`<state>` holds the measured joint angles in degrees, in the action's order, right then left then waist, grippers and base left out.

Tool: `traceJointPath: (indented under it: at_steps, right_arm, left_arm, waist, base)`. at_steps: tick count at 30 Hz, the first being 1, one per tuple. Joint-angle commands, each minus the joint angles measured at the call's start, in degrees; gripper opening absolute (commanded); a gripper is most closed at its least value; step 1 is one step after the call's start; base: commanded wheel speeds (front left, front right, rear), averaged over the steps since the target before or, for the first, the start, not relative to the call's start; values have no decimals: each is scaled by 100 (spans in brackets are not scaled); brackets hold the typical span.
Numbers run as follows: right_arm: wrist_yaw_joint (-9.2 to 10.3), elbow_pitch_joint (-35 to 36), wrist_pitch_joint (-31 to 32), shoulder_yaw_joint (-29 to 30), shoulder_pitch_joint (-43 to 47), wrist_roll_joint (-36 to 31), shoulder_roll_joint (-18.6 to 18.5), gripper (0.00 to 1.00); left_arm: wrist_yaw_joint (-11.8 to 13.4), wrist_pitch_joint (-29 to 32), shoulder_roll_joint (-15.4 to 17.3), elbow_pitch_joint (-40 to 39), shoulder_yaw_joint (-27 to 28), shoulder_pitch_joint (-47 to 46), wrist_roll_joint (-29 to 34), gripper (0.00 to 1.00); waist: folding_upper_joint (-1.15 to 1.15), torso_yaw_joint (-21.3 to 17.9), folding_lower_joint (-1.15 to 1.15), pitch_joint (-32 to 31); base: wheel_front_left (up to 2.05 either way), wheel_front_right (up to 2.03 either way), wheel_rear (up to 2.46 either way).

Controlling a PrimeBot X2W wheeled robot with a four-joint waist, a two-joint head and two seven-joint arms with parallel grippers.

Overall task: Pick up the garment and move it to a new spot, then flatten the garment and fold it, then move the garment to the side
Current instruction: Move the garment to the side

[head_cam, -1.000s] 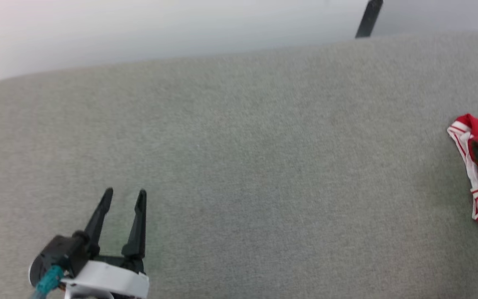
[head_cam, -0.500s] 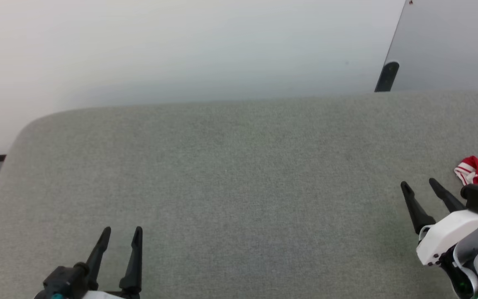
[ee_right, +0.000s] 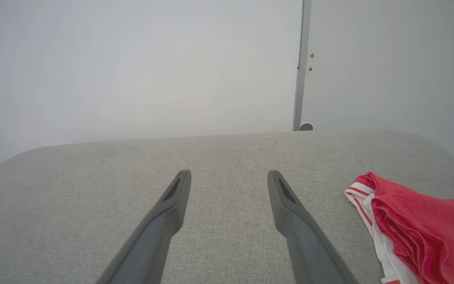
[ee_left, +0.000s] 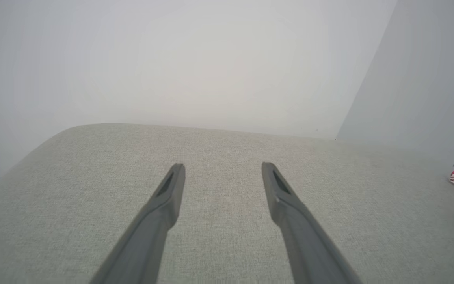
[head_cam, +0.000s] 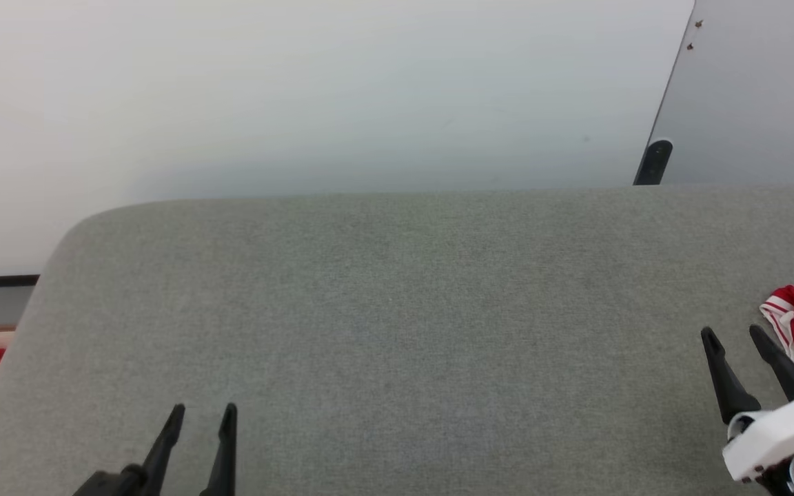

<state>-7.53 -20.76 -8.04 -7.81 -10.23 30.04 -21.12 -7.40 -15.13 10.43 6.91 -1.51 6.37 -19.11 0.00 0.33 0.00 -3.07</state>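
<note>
A: Where's the garment [ee_right: 420,228]?
B: Bunched at the right end of the desk [head_cam: 397,310], just beside the right jaws. It looks soft, light and floppy, so I'd pinch the striped edge.
A: And the arms?
B: Both are low and pointing forward. Right jaws and left jaws gape wide, holding nothing.
</note>
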Motion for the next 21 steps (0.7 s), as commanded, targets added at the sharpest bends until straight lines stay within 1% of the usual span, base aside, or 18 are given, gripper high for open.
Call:
traceJointPath:
  at_steps: [1,5,12,21]
  right_arm:
    - [10,102,21,70,137,-35,6,100]
    - [9,549,156,350,548,-113,63,100]
    - [9,1276,450,925,1159,-332,324,100]
    - [9,1748,722,1164,1351,-524,579,100]
  left_arm:
    - [-16,4,12,-36,32,102,-30,100]
    - [-7,4,7,-201,82,333,-27,100]
    - [88,6,14,-465,132,575,-43,100]
    - [130,75,35,-529,70,530,-53,100]
  waist:
    - [0,25,0,-13]
    - [0,83,0,-20]
    - [0,162,0,-8]
    - [0,126,0,6]
  base:
    - [0,0,0]
    - [0,0,0]
    - [0,0,0]
    - [0,0,0]
